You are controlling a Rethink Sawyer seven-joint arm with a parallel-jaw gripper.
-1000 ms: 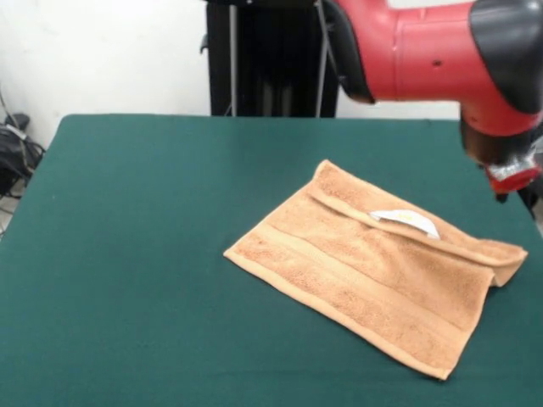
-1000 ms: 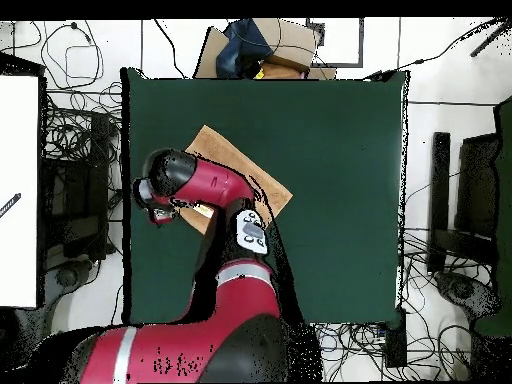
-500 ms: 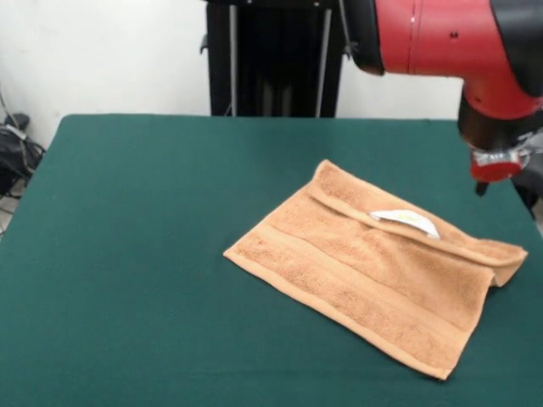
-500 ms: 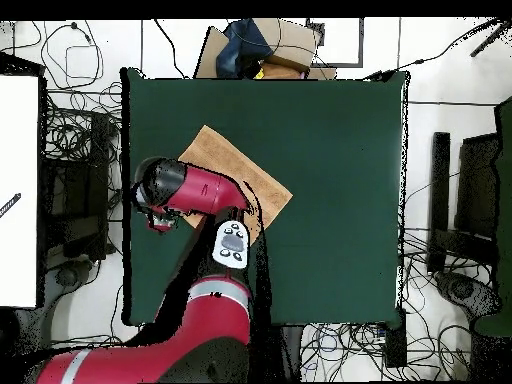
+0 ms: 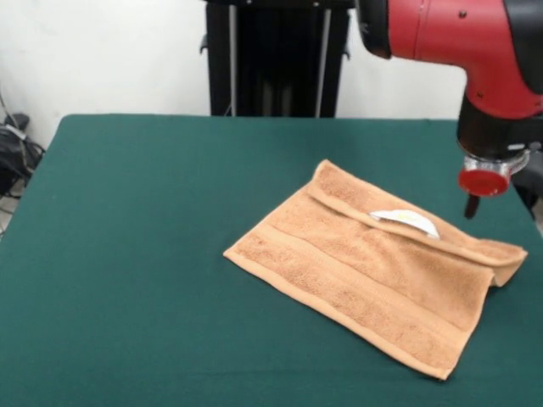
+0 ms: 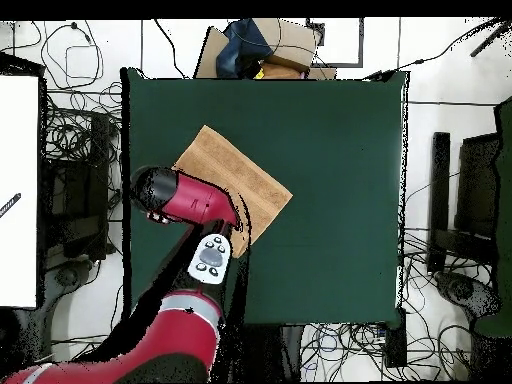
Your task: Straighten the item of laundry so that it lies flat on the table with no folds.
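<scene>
Jaws (image 5: 472, 206) hang from the red wrist at the front view's right side, and only one dark tip shows beneath the red disc — whether they stand apart or together I cannot tell. They hover above the green surface (image 5: 136, 254), clear of the cloth, near the towel's far edge and towards its right-hand folded corner. The towel (image 5: 373, 271) lies right of the surface's middle in this view, its long axis running on a slant from the far upper left down to the near right. Along its far edge a strip is turned over onto the body, and a white label (image 5: 407, 220) sits on that flap; at the right end the doubled cloth bunches into a thick lip. So the fold lies below the jaws and slightly to their left in the front view, nearer the camera than they are. Overhead, the arm (image 6: 190, 200) covers part of the towel's (image 6: 235, 170) left side, which agrees with the jaws being over or just beside that side. Judging from this, the coming move likely calls for a short drop onto the flap's edge near the right corner, then a pull away from the towel's body — towards the far side — to turn the strip back out flat.
</scene>
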